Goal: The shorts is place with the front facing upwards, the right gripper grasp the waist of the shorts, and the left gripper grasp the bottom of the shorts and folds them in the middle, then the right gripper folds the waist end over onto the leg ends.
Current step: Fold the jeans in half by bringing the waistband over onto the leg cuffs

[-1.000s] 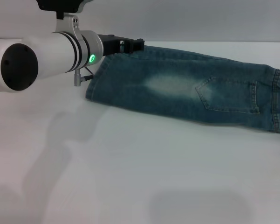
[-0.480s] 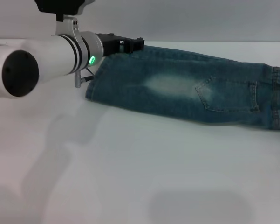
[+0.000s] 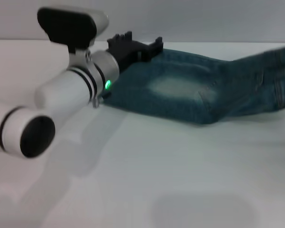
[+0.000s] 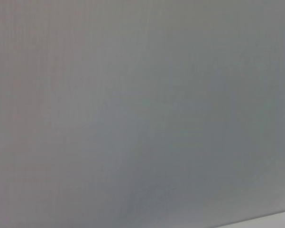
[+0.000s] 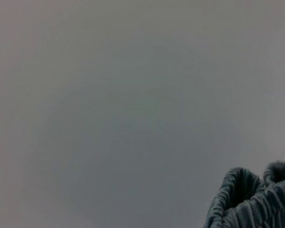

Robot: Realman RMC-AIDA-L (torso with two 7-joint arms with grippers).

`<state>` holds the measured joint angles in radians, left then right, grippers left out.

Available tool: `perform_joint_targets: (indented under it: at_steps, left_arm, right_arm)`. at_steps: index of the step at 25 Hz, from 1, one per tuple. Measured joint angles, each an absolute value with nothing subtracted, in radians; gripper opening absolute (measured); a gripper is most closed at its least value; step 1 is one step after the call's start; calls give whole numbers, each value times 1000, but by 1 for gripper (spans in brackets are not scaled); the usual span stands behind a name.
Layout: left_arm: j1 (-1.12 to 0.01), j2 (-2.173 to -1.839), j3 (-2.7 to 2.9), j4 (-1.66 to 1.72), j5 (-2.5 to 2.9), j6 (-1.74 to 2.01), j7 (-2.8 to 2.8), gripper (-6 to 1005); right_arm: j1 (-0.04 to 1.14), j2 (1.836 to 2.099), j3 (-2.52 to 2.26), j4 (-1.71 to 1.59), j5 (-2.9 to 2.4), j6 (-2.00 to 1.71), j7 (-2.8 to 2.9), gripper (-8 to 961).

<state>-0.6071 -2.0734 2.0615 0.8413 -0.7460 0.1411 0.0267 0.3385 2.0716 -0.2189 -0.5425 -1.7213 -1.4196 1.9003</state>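
Note:
The blue denim shorts (image 3: pixel 180 90) lie folded lengthwise across the far side of the white table. The leg ends (image 3: pixel 114 103) are at the left, partly hidden behind my left arm. My left gripper (image 3: pixel 135 47), a black claw, sits at the far edge of those leg ends, and I cannot tell whether it touches the cloth. The waist end (image 3: pixel 277 76) rises off the table at the right edge of the head view. The puckered elastic waistband (image 5: pixel 256 204) shows close up in the right wrist view. My right gripper is out of view.
The white table (image 3: pixel 156 166) stretches from the shorts to the near edge. The thick white left arm (image 3: pixel 61 99) crosses the left of the head view. The left wrist view shows only a plain grey surface.
The waist end has lifted at the right and the rest of the shorts has stayed in place. The left arm has swung, its elbow dropping toward me, and its gripper has moved slightly right.

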Motion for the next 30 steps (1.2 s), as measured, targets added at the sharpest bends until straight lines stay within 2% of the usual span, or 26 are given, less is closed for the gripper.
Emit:
perform_joint_targets:
  at_steps: [14,30]
  left_arm:
    - [-598,-2078,2218,732,-739,325,-165,860]
    - [-607,-2078,2395,736,-738,387,-295,860]
  right_arm:
    - [545,2073,-352,-651,-1700,-1541,2054,156]
    - [731,2074,-600,-651,-1698,-1344,2093,151]
